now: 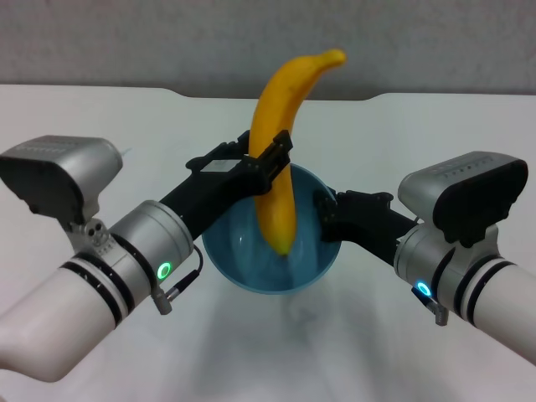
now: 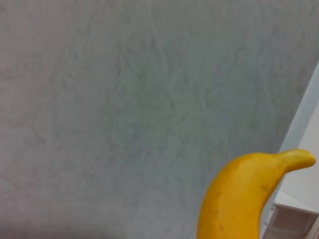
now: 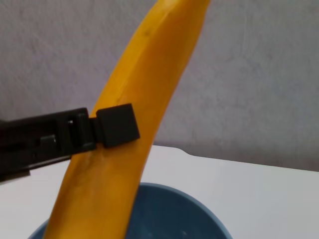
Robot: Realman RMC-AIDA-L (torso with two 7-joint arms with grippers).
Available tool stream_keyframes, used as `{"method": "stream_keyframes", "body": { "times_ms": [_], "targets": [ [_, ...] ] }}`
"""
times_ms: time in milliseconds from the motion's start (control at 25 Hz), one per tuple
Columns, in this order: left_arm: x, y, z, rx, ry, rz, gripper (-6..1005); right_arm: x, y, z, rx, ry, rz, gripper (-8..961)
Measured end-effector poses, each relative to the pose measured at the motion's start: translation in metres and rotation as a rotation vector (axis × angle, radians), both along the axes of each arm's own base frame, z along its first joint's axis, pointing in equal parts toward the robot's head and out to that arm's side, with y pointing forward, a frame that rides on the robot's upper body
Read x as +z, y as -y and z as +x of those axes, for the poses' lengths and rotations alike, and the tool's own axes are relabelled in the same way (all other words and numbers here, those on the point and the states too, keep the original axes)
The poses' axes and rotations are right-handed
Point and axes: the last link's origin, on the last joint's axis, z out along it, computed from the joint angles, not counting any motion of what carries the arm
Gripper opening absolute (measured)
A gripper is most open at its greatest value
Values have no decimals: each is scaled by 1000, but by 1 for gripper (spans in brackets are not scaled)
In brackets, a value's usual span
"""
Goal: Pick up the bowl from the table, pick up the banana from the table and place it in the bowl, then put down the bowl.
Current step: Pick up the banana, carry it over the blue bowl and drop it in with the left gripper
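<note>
The yellow banana [image 1: 280, 142] stands nearly upright, its lower tip down inside the light-blue bowl [image 1: 243, 260] and its stem pointing up toward the far wall. My left gripper [image 1: 272, 163] is shut on the banana's middle from the left. My right gripper [image 1: 323, 213] is shut on the bowl's right rim. In the right wrist view the banana [image 3: 144, 89] rises across the picture above the bowl [image 3: 169, 214], with a black fingertip [image 3: 117, 124] of the left gripper pressed to its side. The left wrist view shows only the banana's upper end [image 2: 239, 199] against the wall.
The white table [image 1: 419, 126] stretches around the bowl, with its notched far edge against a grey wall [image 1: 126, 42]. Both forearms reach in from the near corners and flank the bowl.
</note>
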Motion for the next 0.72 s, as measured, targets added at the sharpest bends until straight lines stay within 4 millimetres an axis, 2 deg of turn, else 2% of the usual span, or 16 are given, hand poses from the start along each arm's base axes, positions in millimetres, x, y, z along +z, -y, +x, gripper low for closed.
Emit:
{"method": "stream_keyframes", "body": {
  "times_ms": [720],
  "targets": [
    [-3,3,-17,18,-10,0,602,6,2,-1,1,-11,18,43]
  ]
}}
